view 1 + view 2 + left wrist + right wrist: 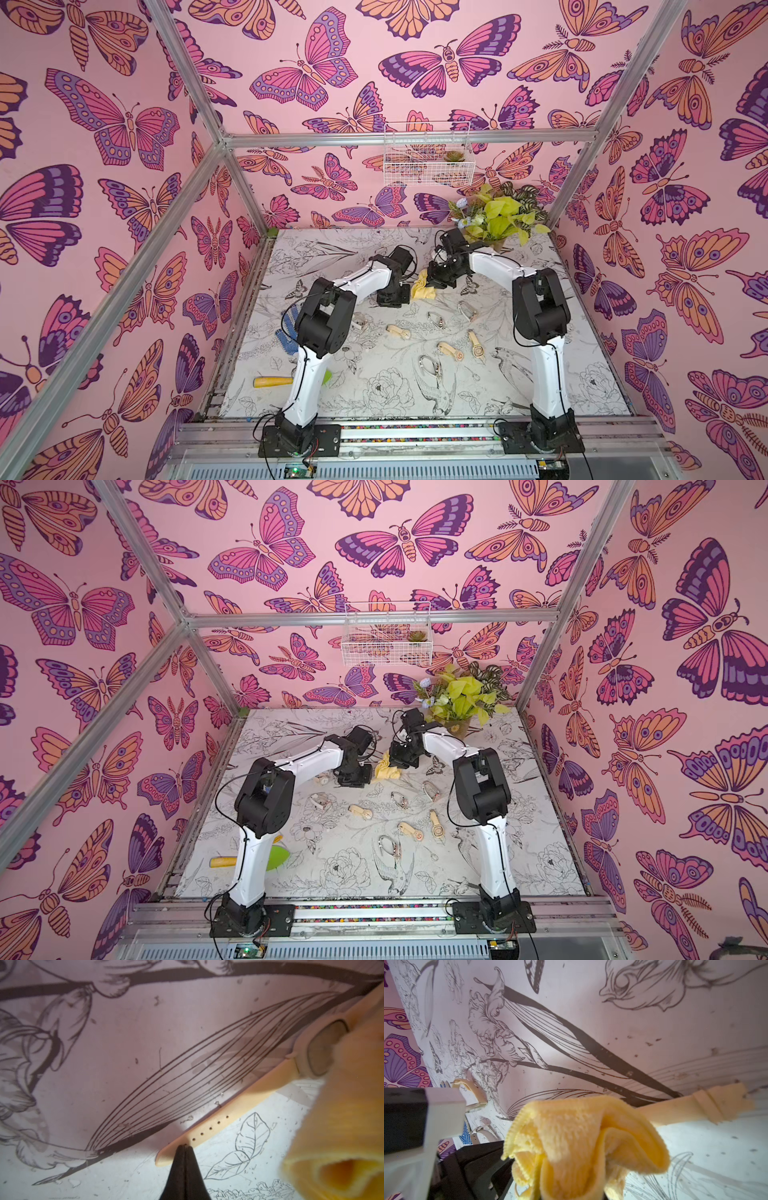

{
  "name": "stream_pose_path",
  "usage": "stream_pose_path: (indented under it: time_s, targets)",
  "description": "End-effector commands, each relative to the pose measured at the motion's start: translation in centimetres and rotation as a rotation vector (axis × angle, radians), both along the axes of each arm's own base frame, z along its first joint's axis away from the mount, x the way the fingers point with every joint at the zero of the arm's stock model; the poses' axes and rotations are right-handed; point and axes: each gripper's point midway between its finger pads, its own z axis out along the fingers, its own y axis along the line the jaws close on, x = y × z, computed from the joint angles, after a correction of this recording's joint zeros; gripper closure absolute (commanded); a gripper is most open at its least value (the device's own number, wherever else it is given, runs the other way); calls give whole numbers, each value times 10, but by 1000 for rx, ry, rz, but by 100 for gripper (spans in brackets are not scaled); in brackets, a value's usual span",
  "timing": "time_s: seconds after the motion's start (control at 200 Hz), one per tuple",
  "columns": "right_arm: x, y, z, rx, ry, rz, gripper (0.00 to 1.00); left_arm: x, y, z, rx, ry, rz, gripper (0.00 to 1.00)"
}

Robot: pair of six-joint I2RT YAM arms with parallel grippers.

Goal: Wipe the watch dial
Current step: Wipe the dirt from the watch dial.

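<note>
The cream watch is laid flat on the table at its far middle, between the two grippers, and its dial is partly covered by the yellow cloth. The watch is judged light and easily slid, with scratchable glass and a limp strap. It is best steadied at the strap end, where the clenched left gripper is pressed. The cloth is clamped in the right gripper. Nearer the arm bases, other watches are scattered well apart, and only the cloth is seen blocking the dial.
</note>
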Motion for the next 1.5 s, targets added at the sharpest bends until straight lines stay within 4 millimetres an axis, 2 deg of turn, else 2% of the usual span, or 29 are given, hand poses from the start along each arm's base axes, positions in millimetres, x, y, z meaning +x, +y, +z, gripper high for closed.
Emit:
stream_pose_path:
  time_s: [0.0,0.16,0.34,0.596,1.011,1.101,1.252,1.377,1.497]
  targets:
    - [-7,5,-20,-35,29,36,100,-17,12,-32,61,78,14,100]
    - [-9,-3,-38,-95,58,19,100,-19,14,-31,65,81,22,100]
    - [-6,-19,-43,-191,68,-9,100,-23,19,-33,77,87,30,100]
    - [-3,-49,-40,-261,87,-63,100,-26,30,-39,80,111,65,100]
    - [-4,-96,-31,-409,72,-123,100,-28,34,-45,91,123,62,100]
    - [-2,-97,-24,-414,51,-127,100,-29,35,-44,91,123,60,100]
    - [7,-74,-4,-314,-9,-76,100,-26,32,-37,81,106,58,100]
    - [13,-63,24,-273,-79,-48,100,-19,29,-26,66,77,57,100]
    - [14,-52,60,-196,-146,-32,100,-10,24,-13,54,44,57,100]
